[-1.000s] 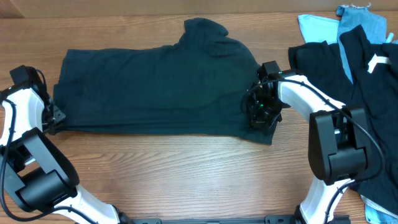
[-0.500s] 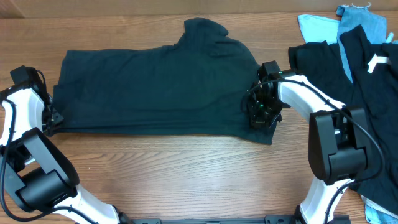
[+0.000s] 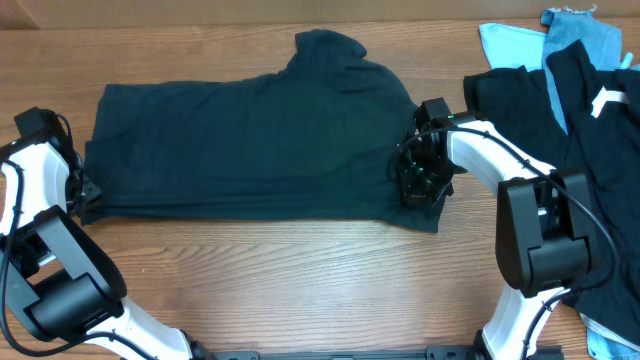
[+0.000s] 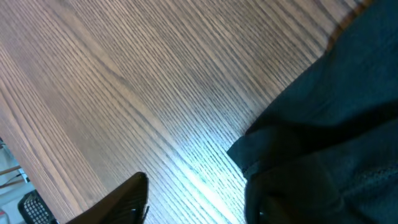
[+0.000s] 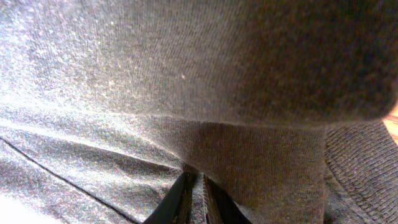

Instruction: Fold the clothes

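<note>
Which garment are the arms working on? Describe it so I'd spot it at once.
On the wooden table, look between the left gripper and the right gripper. The dark shirt lies spread flat there, a sleeve poking toward the far edge. Unlike the heap at the right, it is alone and smoothed out.

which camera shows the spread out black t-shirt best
Overhead: it shows the whole black T-shirt spread flat on the table. The left wrist view catches only one folded corner of it; the right wrist view is just close-up fabric.
</note>
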